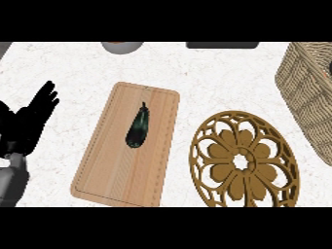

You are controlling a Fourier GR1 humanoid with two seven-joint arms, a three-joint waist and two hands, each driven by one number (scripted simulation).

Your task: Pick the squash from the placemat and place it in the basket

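Dark green, the squash (138, 127) lies on the wooden placemat (125, 160), its long axis nearly along the board, stem toward the far edge. Left of the placemat, we see the left hand (26, 118) open, holding nothing.

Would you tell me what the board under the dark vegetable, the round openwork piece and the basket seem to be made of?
The board looks like pale matte wood, with lengthwise grain. The round openwork piece seems carved wood in golden brown, though its material is uncertain. The basket appears woven wicker, with visible strands.
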